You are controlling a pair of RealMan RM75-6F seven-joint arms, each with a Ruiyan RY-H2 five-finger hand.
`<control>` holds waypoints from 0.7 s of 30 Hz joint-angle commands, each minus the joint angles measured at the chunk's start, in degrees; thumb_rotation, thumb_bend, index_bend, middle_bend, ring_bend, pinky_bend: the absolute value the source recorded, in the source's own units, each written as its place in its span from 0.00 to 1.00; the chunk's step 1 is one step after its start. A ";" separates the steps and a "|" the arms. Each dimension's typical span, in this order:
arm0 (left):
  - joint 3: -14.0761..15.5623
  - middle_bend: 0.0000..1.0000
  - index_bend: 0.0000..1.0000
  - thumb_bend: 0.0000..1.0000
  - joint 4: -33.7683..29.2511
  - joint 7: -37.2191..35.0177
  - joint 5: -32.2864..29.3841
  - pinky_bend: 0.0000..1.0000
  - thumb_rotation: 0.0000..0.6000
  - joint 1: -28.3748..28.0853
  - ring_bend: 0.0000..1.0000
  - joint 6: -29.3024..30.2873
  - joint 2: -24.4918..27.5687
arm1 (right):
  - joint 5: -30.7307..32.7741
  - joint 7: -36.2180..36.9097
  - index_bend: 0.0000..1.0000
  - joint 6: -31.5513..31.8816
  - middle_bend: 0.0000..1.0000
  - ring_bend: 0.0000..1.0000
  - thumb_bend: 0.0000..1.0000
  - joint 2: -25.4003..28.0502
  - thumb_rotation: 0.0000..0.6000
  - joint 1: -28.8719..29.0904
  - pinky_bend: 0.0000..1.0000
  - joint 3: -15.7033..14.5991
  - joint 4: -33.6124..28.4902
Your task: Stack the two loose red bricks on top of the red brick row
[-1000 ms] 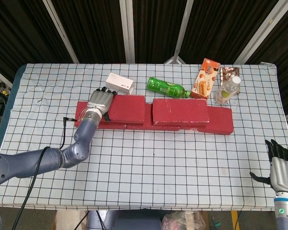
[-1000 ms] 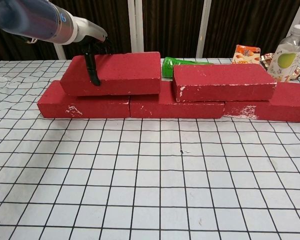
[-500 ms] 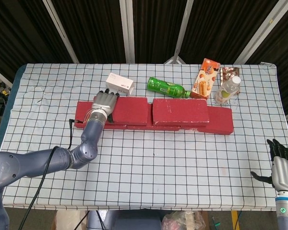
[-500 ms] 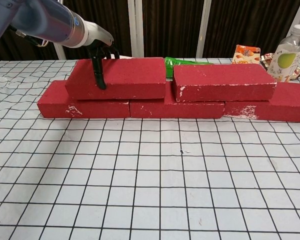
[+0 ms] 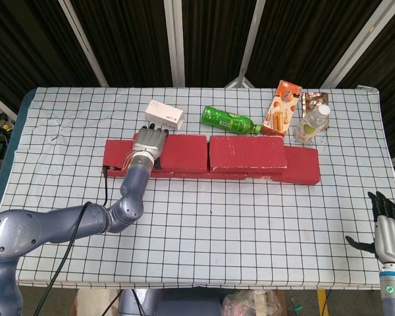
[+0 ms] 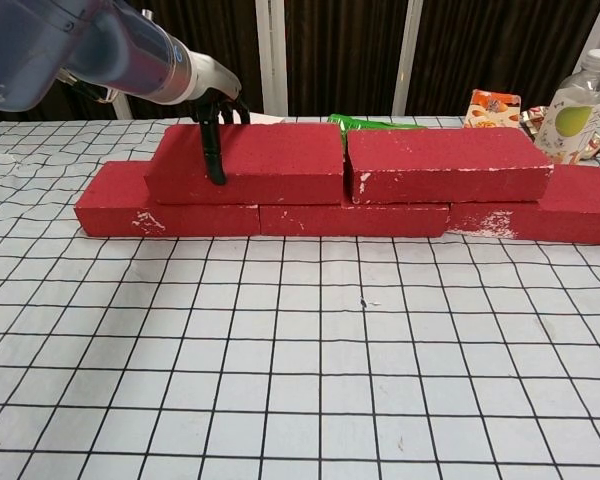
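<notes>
On the red brick row [image 6: 350,218], my left robot hand [image 5: 149,143] grips the left upper brick [image 6: 248,163] — thumb on its front face, fingers over the top. I'd nudge it flush with the right upper brick [image 6: 445,163], then release gently. Both bricks are matte red with chipped white scuffs. My right robot hand [image 5: 388,229] idles off the worktop's [image 6: 300,380] near corner — fingers spread, empty.

Bright, even overhead light in both views. The white table [image 5: 204,217] shows soft, short shadows and no harsh glare. Background stays dark. In the chest view, the upper-left arm looks slightly blurred.
</notes>
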 commanded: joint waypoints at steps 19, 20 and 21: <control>-2.97 0.19 0.23 0.04 0.20 3.04 -0.87 0.13 1.00 0.51 0.05 0.87 -1.01 | 0.10 -0.03 0.06 -0.08 0.00 0.00 0.15 0.15 1.00 0.00 0.00 -0.02 -0.21; -3.03 0.19 0.23 0.04 0.20 3.19 -0.89 0.13 1.00 0.50 0.05 0.98 -1.09 | 0.15 -0.03 0.06 -0.12 0.00 0.00 0.15 0.16 1.00 0.02 0.00 0.00 -0.21; -3.11 0.19 0.23 0.04 0.21 3.40 -0.99 0.13 1.00 0.51 0.05 1.09 -1.19 | 0.13 0.00 0.06 -0.11 0.00 0.00 0.15 0.20 1.00 -0.01 0.00 -0.03 -0.25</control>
